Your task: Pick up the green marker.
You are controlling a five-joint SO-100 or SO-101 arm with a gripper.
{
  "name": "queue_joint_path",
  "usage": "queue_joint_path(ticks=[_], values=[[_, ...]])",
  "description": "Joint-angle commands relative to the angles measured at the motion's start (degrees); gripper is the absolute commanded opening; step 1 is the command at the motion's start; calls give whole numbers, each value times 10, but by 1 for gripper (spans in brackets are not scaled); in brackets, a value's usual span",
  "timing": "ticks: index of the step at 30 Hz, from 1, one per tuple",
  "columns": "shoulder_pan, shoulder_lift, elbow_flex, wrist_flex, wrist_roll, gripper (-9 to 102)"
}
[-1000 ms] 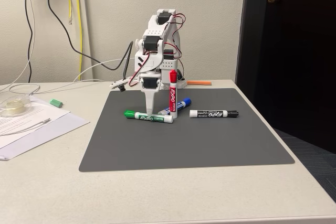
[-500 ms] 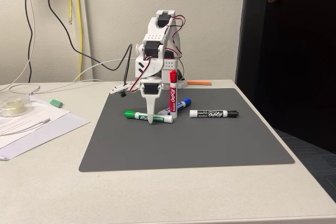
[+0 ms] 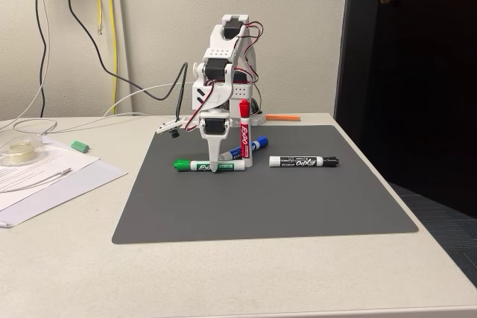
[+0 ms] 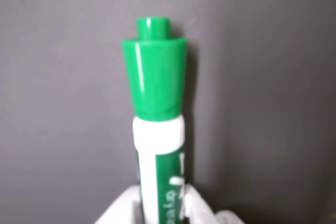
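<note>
The green marker [image 3: 195,165] lies flat on the dark grey mat [image 3: 261,210], green cap to the left in the fixed view. My gripper [image 3: 215,167] points straight down onto the middle of its barrel. In the wrist view the green marker [image 4: 155,82] runs up the picture, green end at the top. The two white fingertips of my gripper [image 4: 159,211] press against the barrel on both sides at the bottom edge. The marker still rests on the mat.
A red marker [image 3: 244,135] stands upright just right of the gripper, with a blue marker [image 3: 252,147] lying behind it. A black marker [image 3: 302,161] lies further right. Papers [image 3: 45,176], a small dish [image 3: 19,151], a tiny green piece [image 3: 80,146] and cables sit left of the mat.
The gripper came down from above the mat onto the green marker's barrel. The marker turned slightly and now lies level across the view.
</note>
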Motion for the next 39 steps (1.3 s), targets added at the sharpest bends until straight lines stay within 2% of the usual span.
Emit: queue_joint_path(ticks=[1,12,21,34,39], values=[[-8,18,-14,2,1,5],[-13,41,-14,-2,3,0],[-25,74,-14,6,18,0],[-27,292,-15,62,40,0],[-33,332,-72,101,71,0]])
